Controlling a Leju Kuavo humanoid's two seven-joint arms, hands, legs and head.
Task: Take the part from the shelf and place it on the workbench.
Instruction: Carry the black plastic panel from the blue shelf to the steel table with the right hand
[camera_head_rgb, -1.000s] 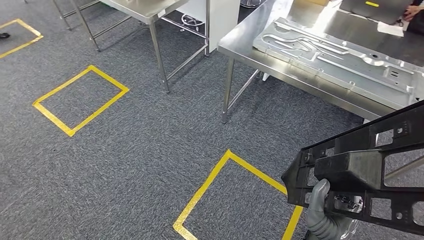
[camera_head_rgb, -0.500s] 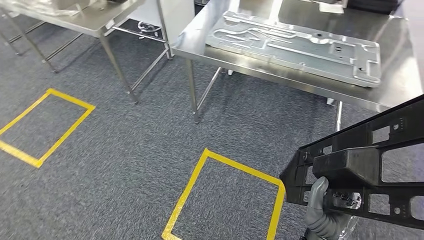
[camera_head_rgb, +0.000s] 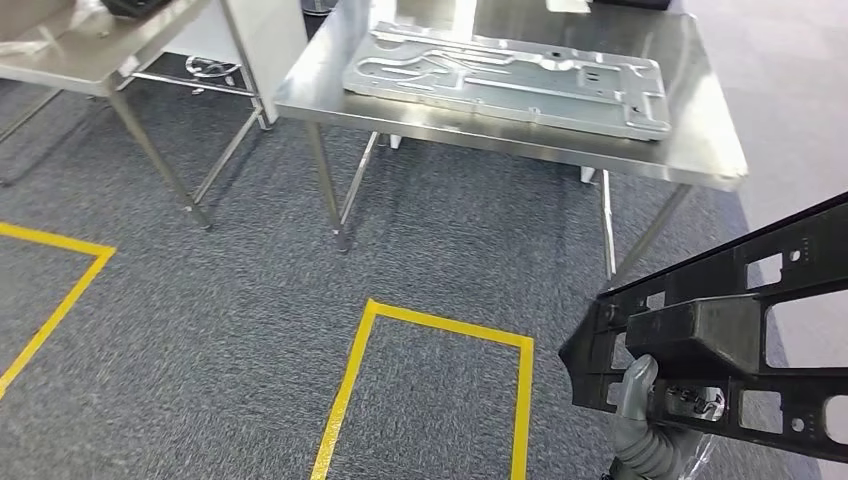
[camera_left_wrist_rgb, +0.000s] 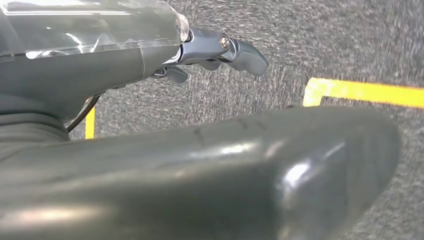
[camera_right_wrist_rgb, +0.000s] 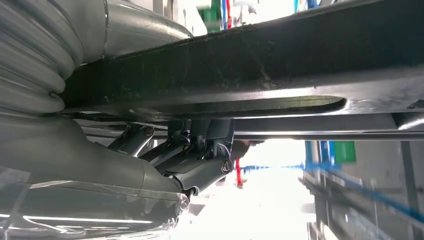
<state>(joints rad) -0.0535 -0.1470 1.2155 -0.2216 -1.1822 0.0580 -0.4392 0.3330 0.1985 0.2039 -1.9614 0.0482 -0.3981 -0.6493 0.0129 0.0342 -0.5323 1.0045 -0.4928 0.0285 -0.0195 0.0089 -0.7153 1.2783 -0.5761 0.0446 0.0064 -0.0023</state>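
No legible text, labels or numbers — anywhere.

Head high, downward; wrists close.

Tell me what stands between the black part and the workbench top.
Nothing visible blocks the way: open grey carpet with a yellow taped square lies between the black part, held by the right hand, and the workbench. A large metal panel already covers much of its top.

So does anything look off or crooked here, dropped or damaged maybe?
Nothing stands out. The right hand holds the black frame part, tilted as carried. The grey metal panel lies flat on the steel workbench.
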